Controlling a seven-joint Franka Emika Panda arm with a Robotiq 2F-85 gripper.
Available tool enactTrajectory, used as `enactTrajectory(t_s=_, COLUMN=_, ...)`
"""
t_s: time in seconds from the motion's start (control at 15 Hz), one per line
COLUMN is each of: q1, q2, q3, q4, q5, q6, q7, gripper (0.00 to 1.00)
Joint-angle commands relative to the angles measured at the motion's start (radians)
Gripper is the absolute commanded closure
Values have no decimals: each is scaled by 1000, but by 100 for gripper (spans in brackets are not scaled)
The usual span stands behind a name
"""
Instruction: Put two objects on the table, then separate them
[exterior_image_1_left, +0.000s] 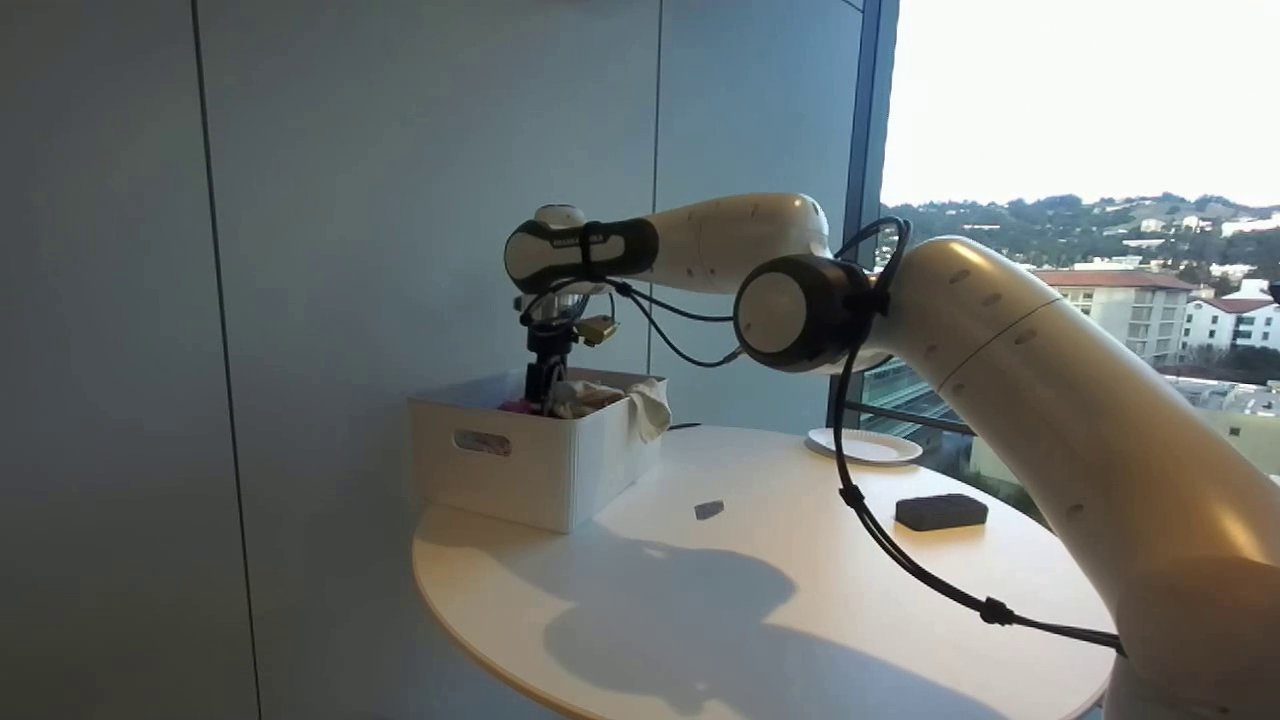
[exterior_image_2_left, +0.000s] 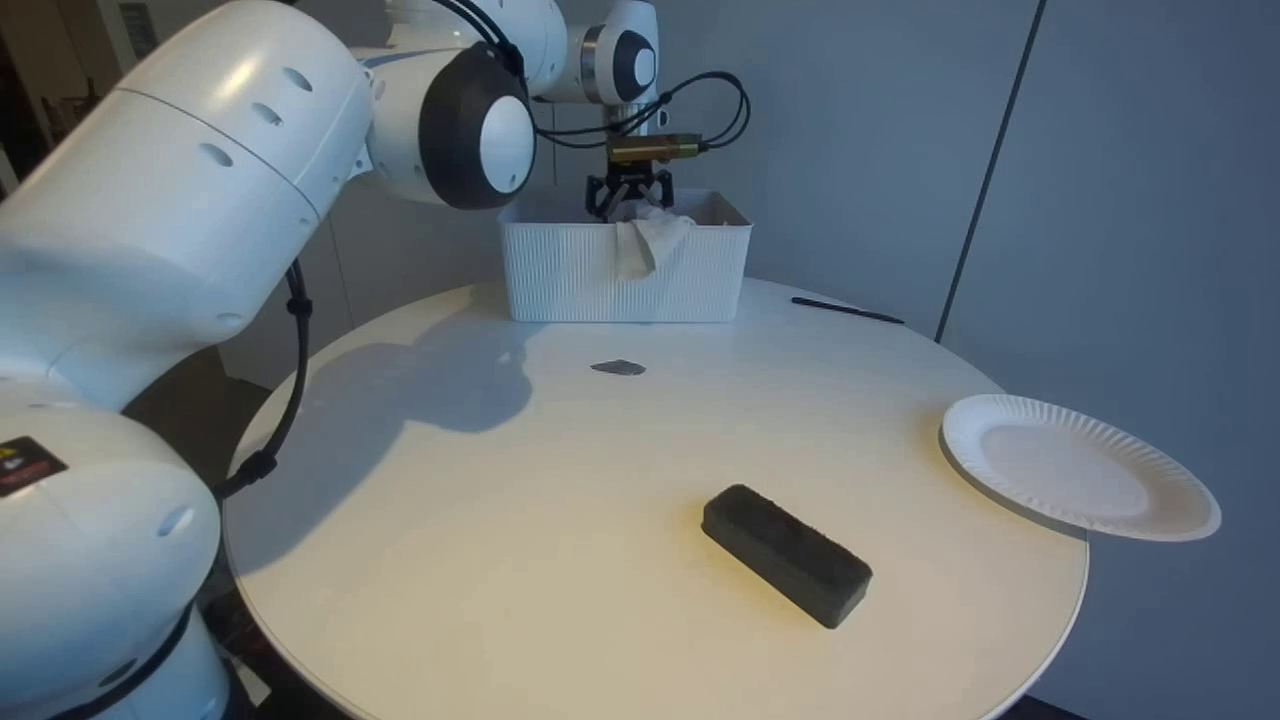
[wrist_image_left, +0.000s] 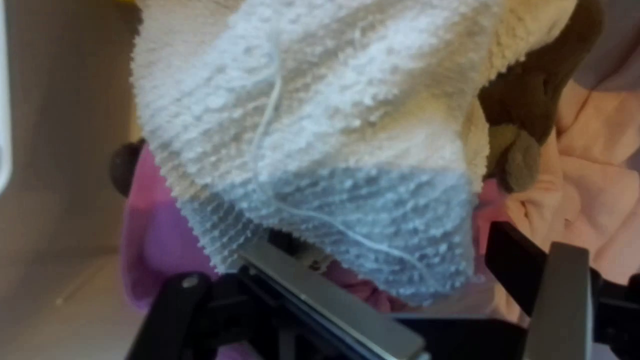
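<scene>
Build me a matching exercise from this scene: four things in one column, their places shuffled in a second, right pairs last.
1. white plate
2. dark block
3. pale towel
4. brown plush-like thing

A. inside the bin, partly covered
B. jutting past the edge of the table
C. hanging over the bin wall
D. resting wholly on the table

Pairs: 1-B; 2-D; 3-C; 4-A

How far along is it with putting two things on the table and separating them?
Nothing looks done yet: the brown fuzzy thing lies in the white box. Under way: the gripper reaches into the box, open, seemingly holding nothing. Left, probably: lifting two things onto the table, then moving them apart.
</scene>
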Motion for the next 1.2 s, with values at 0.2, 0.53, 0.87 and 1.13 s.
enactTrajectory(t_s=0.2, q1=27, q2=78, q3=63, q4=177, q5=18, q6=-75, q7=-112, gripper=32)
enactTrajectory(t_s=0.53, q1=46, q2=117, q3=14, q4=205, q5=-102, q6=24, q7=-246, gripper=1)
enactTrajectory(t_s=0.87, q1=40, q2=152, q3=4, q4=220, q5=-152, q6=103, q7=-296, gripper=0)
enactTrajectory(t_s=1.13, q1=33, q2=160, q3=-26, q4=208, q5=-206, q6=123, q7=-364, gripper=0)
